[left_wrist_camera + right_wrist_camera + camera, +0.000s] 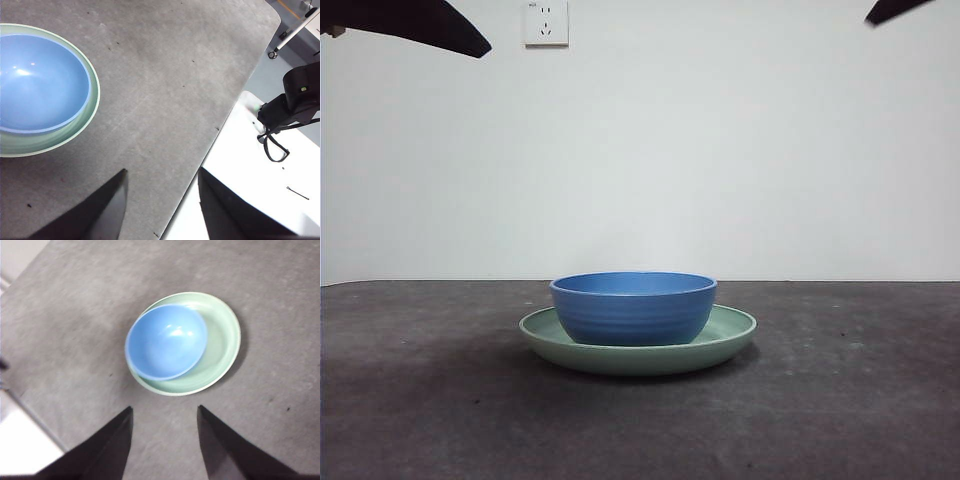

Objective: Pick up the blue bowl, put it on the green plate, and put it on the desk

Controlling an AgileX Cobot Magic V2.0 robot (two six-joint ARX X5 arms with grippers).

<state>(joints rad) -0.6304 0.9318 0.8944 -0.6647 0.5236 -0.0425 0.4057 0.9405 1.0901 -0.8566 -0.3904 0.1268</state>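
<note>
Desk (420, 400): 1 blue bowl (633, 308) on 1 green plate (730, 335).

The blue bowl (633, 308) was a medium blue, with faint horizontal ridges banding its outer wall and a paler, glossy blue inside. The green plate (730, 338) was a pale, glossy green. The bench (440, 400) was a dark, matte grey-brown, mottled and flecked with small dark specks. Both claws' jaws were plain black. The wall (720, 150) was white.
</note>
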